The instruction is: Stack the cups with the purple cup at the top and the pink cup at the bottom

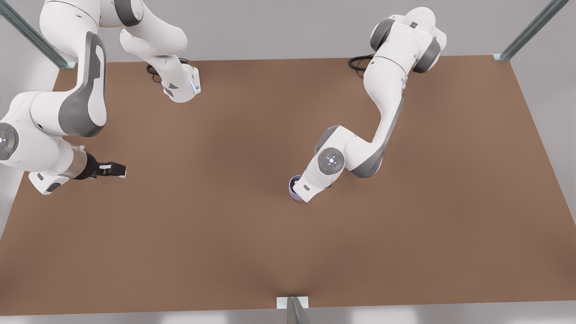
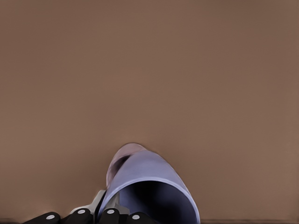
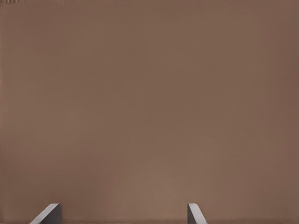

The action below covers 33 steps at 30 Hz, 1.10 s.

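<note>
purple cup (image 2: 154, 182) in left gripper's (image 2: 100, 212) closed jaws; right gripper (image 3: 124, 215) jaws wide.

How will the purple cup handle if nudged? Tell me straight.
The purple cup looks thin-walled and hollow, so probably light and stiff. Its smooth tapered wall may slip. It seems nested in the pink cup at the left gripper, so a sideways nudge might tip both. The right gripper waits open at the front view's left.
</note>
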Motion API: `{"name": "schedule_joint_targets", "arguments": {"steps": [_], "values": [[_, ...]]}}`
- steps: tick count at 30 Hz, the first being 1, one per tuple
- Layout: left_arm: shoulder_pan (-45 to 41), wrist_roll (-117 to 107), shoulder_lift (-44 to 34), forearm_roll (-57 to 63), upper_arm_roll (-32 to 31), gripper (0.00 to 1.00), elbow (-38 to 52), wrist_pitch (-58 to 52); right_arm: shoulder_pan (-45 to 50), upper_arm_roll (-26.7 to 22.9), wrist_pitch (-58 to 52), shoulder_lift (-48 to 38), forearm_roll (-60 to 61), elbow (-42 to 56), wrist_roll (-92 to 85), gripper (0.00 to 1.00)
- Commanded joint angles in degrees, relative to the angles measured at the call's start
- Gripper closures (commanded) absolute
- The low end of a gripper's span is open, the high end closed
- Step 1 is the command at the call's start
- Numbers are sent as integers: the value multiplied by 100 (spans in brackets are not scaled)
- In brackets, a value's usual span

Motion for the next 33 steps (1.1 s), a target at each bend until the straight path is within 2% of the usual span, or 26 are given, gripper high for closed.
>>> {"name": "schedule_joint_targets", "arguments": {"steps": [1, 33], "values": [[-52, -1324, -18, 21, 0, 79, 1, 0, 0, -1, -3, -5, 12, 7, 182, 0], [98, -1306, -88, -14, -9, 79, -377, -193, 0, -1, -30, -5, 20, 15, 173, 0]]}}
